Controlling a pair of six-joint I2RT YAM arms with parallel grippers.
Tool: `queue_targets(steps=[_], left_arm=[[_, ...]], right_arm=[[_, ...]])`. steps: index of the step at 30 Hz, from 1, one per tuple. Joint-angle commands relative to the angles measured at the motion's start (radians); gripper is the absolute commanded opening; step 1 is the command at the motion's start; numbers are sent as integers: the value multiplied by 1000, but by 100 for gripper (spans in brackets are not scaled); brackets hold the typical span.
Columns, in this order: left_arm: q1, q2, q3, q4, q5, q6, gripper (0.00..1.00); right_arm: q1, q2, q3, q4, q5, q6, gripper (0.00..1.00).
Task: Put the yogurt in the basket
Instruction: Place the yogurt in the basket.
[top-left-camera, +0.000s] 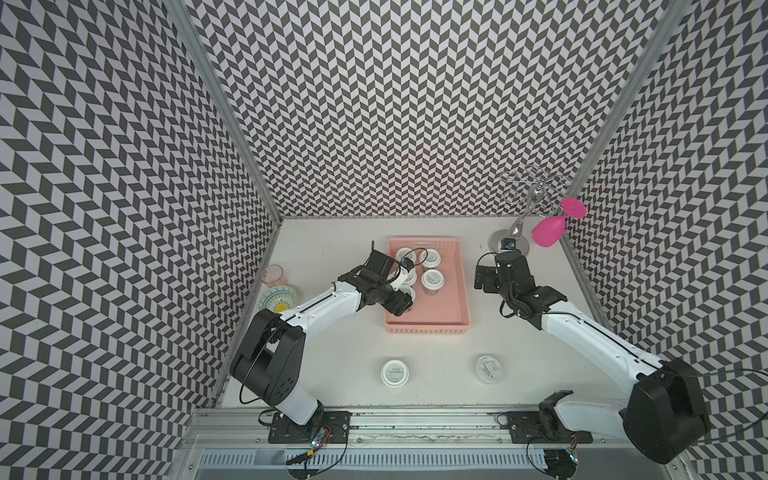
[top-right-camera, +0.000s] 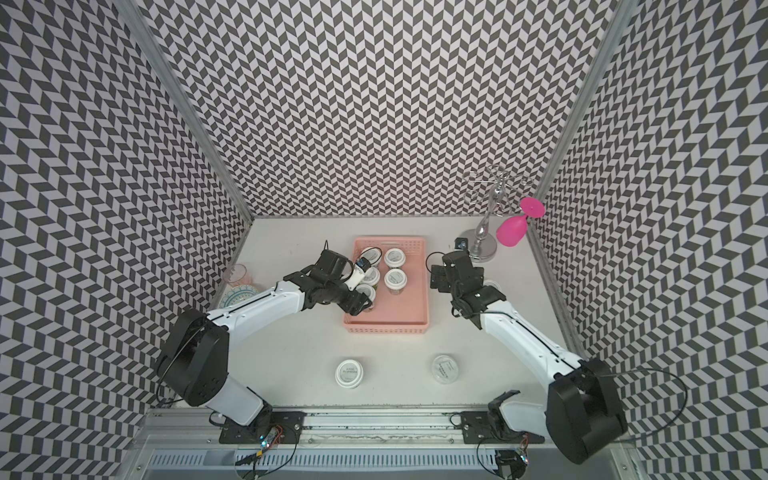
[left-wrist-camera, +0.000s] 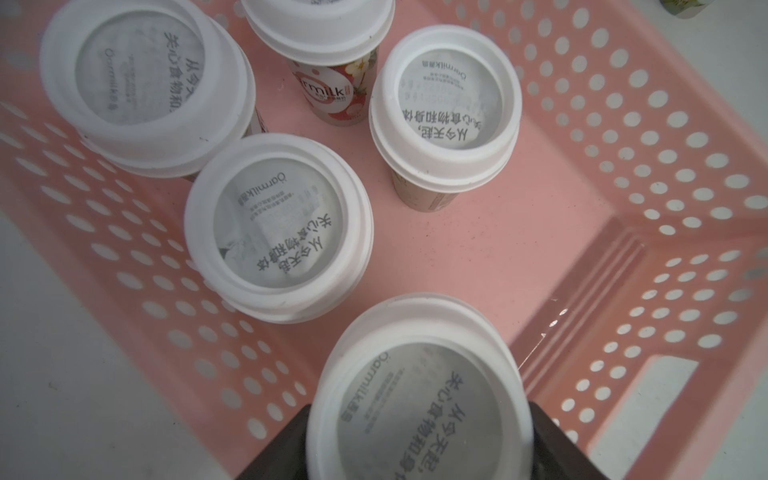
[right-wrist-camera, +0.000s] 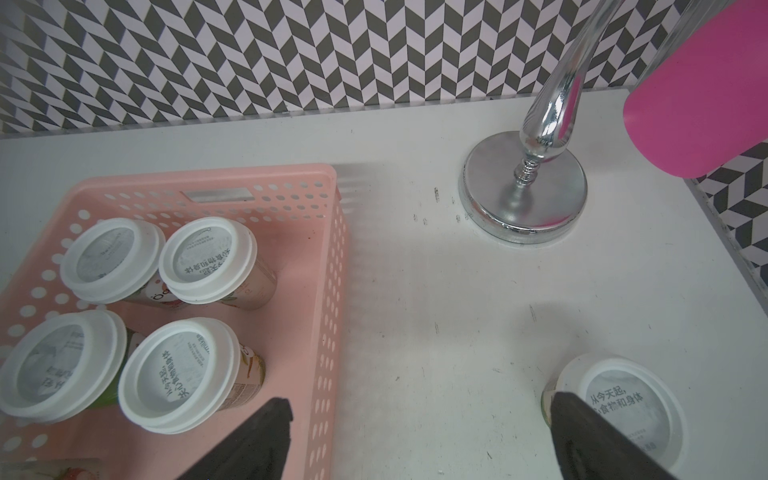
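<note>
The salmon-pink basket (top-left-camera: 451, 309) sits mid-table and holds several white-lidded yogurt cups, such as one (top-left-camera: 432, 279) by its middle. My left gripper (top-left-camera: 400, 306) reaches into the basket's near-left part. In the left wrist view that gripper (left-wrist-camera: 419, 444) is shut on a yogurt cup (left-wrist-camera: 419, 386), beside the basket wall (left-wrist-camera: 174, 299). My right gripper (right-wrist-camera: 419, 415) hangs open to the right of the basket (right-wrist-camera: 328, 257). A yogurt cup (right-wrist-camera: 623, 411) stands on the table under its outer finger. Two more cups (top-left-camera: 395, 373) (top-left-camera: 489, 368) stand near the front edge.
A chrome stand (top-left-camera: 515, 235) carrying a magenta wine glass (top-left-camera: 548, 232) occupies the back right corner, close to my right gripper. A clear pinkish tumbler (top-left-camera: 272, 274) and a patterned bowl (top-left-camera: 279, 300) sit by the left wall. Patterned walls close in three sides.
</note>
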Motion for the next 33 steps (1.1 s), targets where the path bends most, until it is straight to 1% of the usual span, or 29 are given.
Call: queue_targets(steps=[1,10,17,26,33], left_arm=[[-22,16,29,21,-39,-6,75],[-32,71,54,11,-100,-1,75],[-32,98,70,7,-111,-8,75],[-40,96,70,2,-106,-12,82],[-42,78,76,-7,-108,-18,85]], right_arm=[[-8,11,-6,37,1,0,100],[-9,15,-3,33,-1,2,100],[-11,17,0,31,-8,2,100],[-16,23,6,26,-15,4,100],[-19,31,17,12,-18,5,100]])
